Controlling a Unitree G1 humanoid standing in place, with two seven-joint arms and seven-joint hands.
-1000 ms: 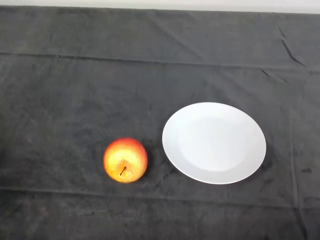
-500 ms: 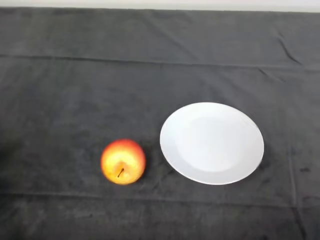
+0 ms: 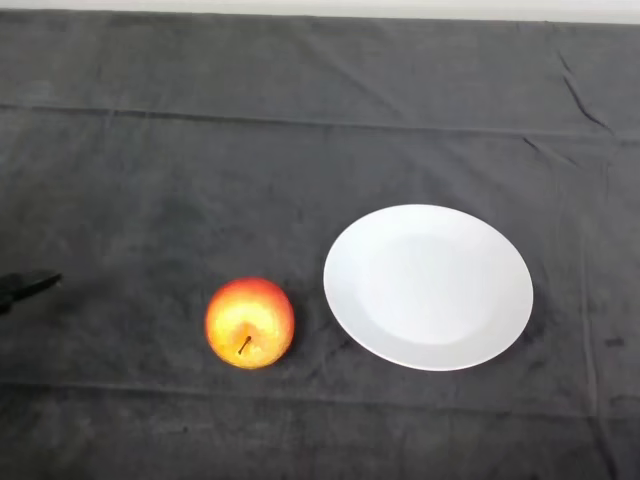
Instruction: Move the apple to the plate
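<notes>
A red and yellow apple (image 3: 249,322) sits on the dark cloth, left of centre, with its stem facing up towards me. An empty white plate (image 3: 428,286) lies just to its right, a small gap apart. A small black part of my left hand (image 3: 26,287) shows at the view's left edge, well to the left of the apple and slightly farther back. It touches nothing that I can see.
The dark cloth (image 3: 300,150) covers the whole table, with creases across the back and along the front. A pale strip (image 3: 400,8) runs along the far edge.
A black part of my left hand has come into view at the left edge. The apple and plate rest where they were.
</notes>
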